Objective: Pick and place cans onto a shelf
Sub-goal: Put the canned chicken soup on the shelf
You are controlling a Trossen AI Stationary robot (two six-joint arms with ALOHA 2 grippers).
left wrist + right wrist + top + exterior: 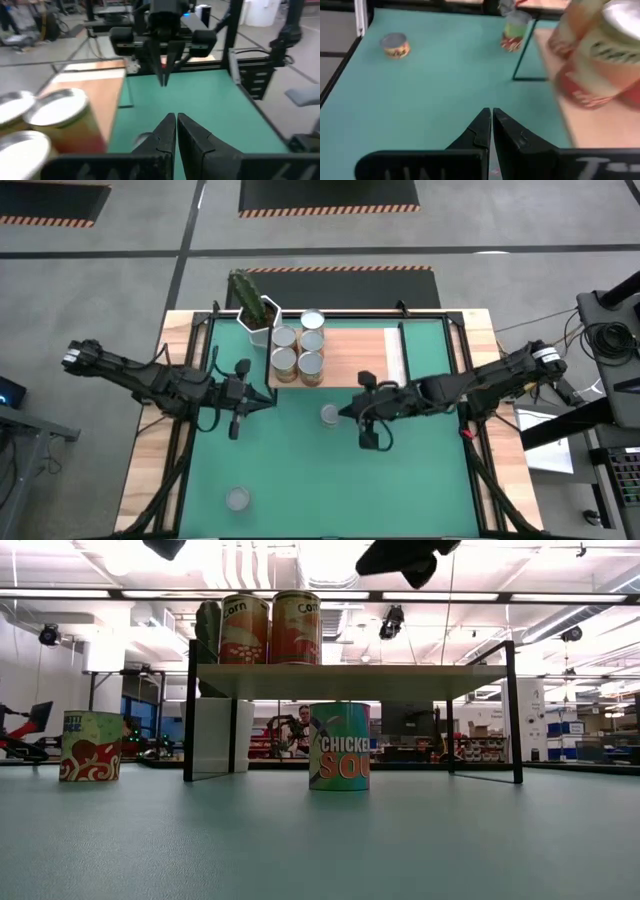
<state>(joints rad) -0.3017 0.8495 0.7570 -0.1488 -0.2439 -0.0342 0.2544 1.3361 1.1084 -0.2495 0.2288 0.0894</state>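
Several cans (298, 350) with silvery tops stand upright on the left end of the light-wood shelf (350, 360); they also show in the low view (270, 628). A "chicken soup" can (329, 414) stands on the green mat in front of the shelf, just left of my right gripper (346, 412). My right gripper is shut and empty (491, 125). Another can (237, 498) stands near the mat's near-left corner. My left gripper (269, 402) is shut and empty (176, 131), in front of the shelf's left end. A green-and-red can (90, 745) stands on the mat by the shelf's left leg.
A white pot with a cactus (257, 315) stands at the shelf's far-left corner. The shelf's right half (360, 355) is bare wood, with a pale striped end (394, 355). The green mat (400, 480) lies open in front of the shelf.
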